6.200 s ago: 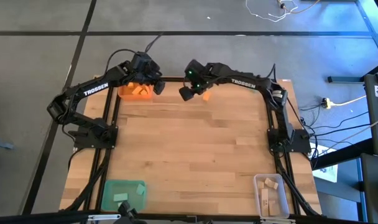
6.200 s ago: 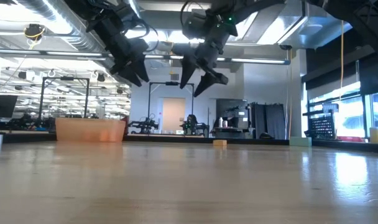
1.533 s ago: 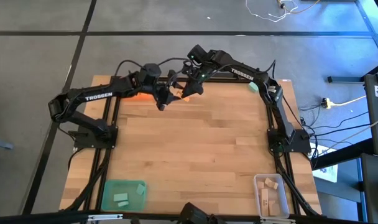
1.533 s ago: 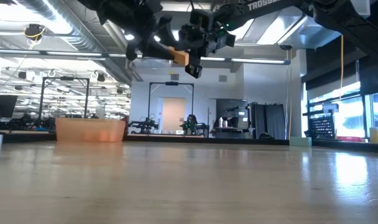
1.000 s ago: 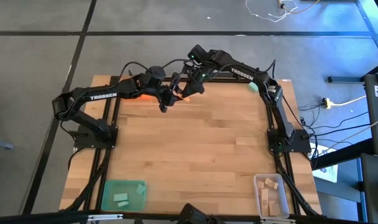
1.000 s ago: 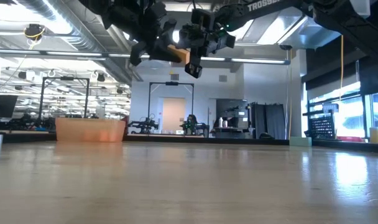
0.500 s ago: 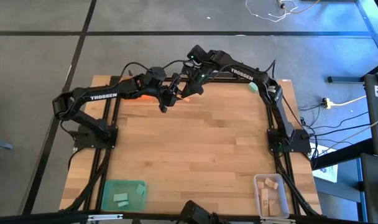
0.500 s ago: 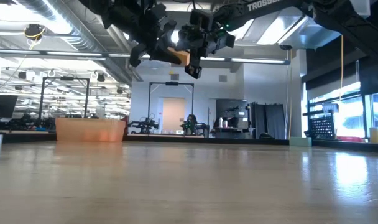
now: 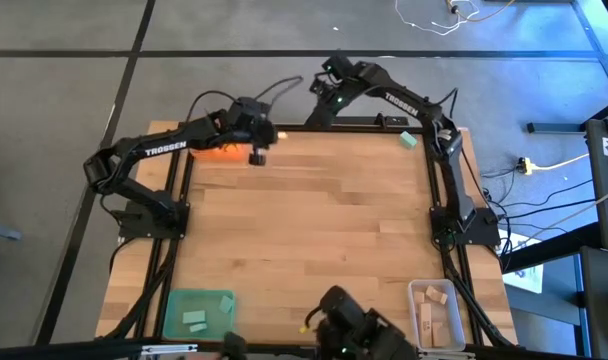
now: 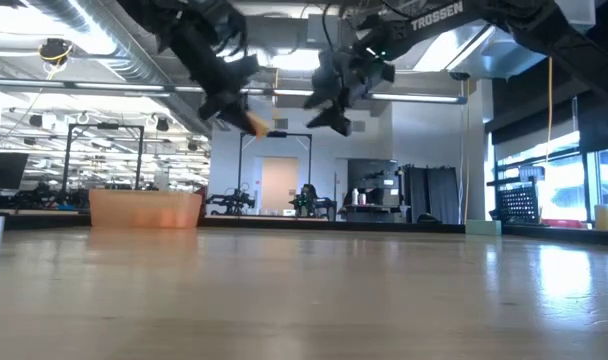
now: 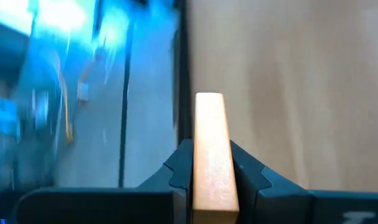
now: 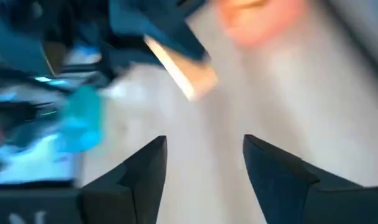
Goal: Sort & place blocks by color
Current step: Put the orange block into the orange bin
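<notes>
I'm seeing the left gripper (image 11: 212, 180) clamping an orange block (image 11: 212, 155) between its fingers, up in the air off the table (image 9: 314, 230). The orange tray (image 9: 220, 150) is sitting just left of that gripper, mostly hidden under the left arm, so I can't make out its contents. The right gripper (image 12: 204, 162) is holding nothing, its fingers standing apart, raised above the table's far edge. Its wrist view is smearing everything beyond the fingers. A teal block (image 9: 408, 140) is lying near the right arm. The green tray (image 9: 172, 318) is holding teal blocks; the clear tray (image 9: 416, 316) is holding wood ones.
</notes>
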Controlling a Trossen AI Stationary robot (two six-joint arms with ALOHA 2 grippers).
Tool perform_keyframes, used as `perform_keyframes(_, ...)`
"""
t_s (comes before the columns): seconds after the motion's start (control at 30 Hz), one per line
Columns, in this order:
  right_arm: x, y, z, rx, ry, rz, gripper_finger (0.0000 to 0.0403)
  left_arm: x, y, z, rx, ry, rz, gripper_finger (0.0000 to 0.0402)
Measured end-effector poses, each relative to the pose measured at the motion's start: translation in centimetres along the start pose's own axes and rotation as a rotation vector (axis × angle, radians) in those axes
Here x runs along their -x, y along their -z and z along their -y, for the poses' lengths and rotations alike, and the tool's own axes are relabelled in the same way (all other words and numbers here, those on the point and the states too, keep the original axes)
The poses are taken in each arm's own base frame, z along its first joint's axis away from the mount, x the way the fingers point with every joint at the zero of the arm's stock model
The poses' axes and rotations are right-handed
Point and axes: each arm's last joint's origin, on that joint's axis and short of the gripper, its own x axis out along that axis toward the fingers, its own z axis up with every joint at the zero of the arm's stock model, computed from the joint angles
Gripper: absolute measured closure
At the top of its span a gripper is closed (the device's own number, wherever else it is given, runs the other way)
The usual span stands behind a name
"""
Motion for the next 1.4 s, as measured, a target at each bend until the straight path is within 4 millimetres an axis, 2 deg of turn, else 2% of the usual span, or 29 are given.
perform_keyframes(0.17, 2.5, -0.1, 0.8, 0.041, 0.348, 0.018, 0.019, 0.6, 3.3, -1.4, 0.313, -0.079, -0.225, 0.0353)
perform_keyframes(0.3, 3.8, -0.2, 0.5, 0.099, 0.565, 0.016, 0.019, 1.3, 6.1, -1.6, 0.53, -0.133, -0.465, 0.0353)
perform_keyframes(0.47, 4.3, -0.3, 0.1, 0.151, 0.611, 0.01, 0.019, 1.8, 9.0, -1.6, 0.771, -0.139, -0.656, 0.0353)
perform_keyframes(0.67, 4.4, -0.3, 0.0, 0.195, 0.614, -0.001, 0.0189, 0.2, 12.1, -1.6, 0.974, -0.165, -0.819, 0.0353)
perform_keyframes(0.93, 4.3, -0.3, -0.1, 0.199, 0.612, -0.007, 0.0189, -2.8, 13.9, -1.0, 1.027, -0.165, -0.897, 0.0352)
perform_keyframes(1.0, 4.3, -0.2, -0.1, 0.201, 0.611, -0.018, 0.0189, -3.2, 14.1, -0.8, 1.027, -0.158, -0.912, 0.0336)
perform_keyframes(1.17, 4.3, 0.0, -0.1, 0.199, 0.609, -0.037, 0.0189, -3.5, 14.3, -0.7, 1.023, -0.158, -0.927, 0.0278)
perform_keyframes(1.4, 4.3, 0.3, 0.0, 0.173, 0.627, -0.071, 0.0189, -3.4, 14.3, -0.8, 1.014, -0.18, -0.927, 0.0264)
